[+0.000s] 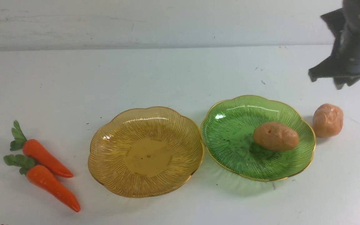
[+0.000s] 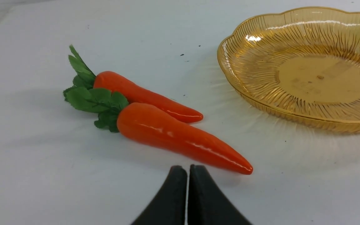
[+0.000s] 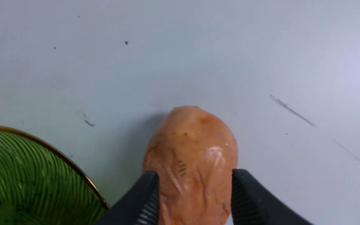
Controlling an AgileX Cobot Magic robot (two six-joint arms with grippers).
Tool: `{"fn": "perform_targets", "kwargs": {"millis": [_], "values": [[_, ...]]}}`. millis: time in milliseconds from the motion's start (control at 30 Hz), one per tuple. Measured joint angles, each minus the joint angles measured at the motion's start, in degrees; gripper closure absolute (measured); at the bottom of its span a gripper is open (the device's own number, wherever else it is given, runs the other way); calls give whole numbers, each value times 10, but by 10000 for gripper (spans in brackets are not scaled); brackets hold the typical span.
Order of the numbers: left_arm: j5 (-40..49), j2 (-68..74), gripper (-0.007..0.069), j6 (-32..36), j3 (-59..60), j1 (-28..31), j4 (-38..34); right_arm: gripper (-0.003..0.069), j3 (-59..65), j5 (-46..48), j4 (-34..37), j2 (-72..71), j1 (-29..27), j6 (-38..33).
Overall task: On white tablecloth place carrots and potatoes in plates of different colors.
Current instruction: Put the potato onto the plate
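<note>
The tablecloth (image 1: 155, 75) bears the yellow plate (image 1: 145, 156), centre-left, and the green plate (image 1: 230, 137) on its right, one potato (image 1: 276, 136) inside. The right gripper (image 3: 195, 187), blurry but seemingly apart-fingered, hovers above the other potato (image 1: 327, 120), far right. Two carrots (image 1: 47, 157) lie left; the left gripper (image 2: 188, 170) is closed.

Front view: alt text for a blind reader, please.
One potato sits in the green plate, another on the white cloth to its right, below the robot's right hand. Two carrots lie left of the amber plate.
</note>
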Motion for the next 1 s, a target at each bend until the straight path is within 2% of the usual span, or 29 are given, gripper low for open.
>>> {"fn": "perform_targets", "kwargs": {"millis": [100,233,300,400,567,600,667,700,1000], "values": [[0,0,627,0,0,0,0,228,0,-15,21,12,0,3],[0,0,627,0,0,0,0,71,0,-22,28,33,0,14],[0,0,627,0,0,0,0,16,0,-21,29,45,0,15],[0,0,627,0,0,0,0,-20,0,-21,29,63,0,15],[0,0,627,0,0,0,0,-24,0,-18,31,104,0,16],[0,0,627,0,0,0,0,-1,0,-15,31,107,0,17],[0,0,627,0,0,0,0,108,-10,1,24,108,0,16],[0,0,627,0,0,0,0,121,-19,13,18,107,0,13],[0,0,627,0,0,0,0,117,-126,103,-9,71,0,-45]]}}
